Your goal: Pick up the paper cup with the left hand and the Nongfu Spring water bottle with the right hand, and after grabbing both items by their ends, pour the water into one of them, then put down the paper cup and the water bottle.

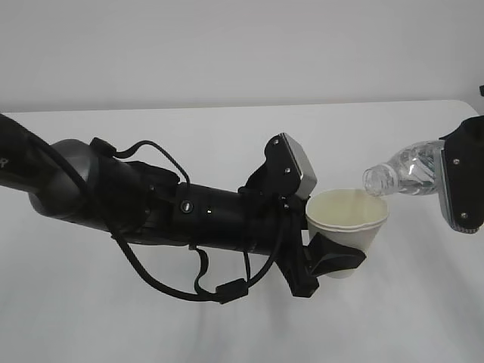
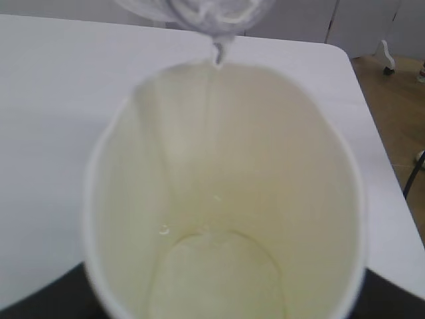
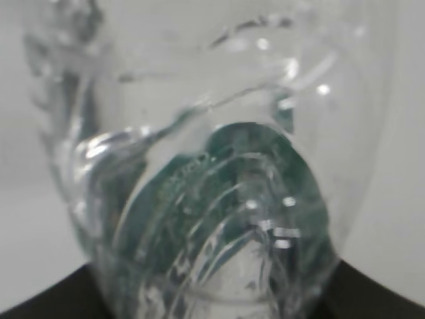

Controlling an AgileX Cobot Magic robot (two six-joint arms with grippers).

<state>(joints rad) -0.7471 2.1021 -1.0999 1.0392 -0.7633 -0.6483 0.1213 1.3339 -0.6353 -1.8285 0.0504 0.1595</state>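
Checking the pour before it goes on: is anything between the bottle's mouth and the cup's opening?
Nothing visible. The bottle, tilted in the right gripper, has its mouth right over the rim of the cup held by the left gripper; a drip hangs from the mouth above the open cup.

Exterior view looks down at a slant across the table [image 1: 227,333]; left wrist view peers closely into the paper cup [image 2: 226,199], right wrist view almost touches the bottle [image 3: 219,199], both shared with exterior
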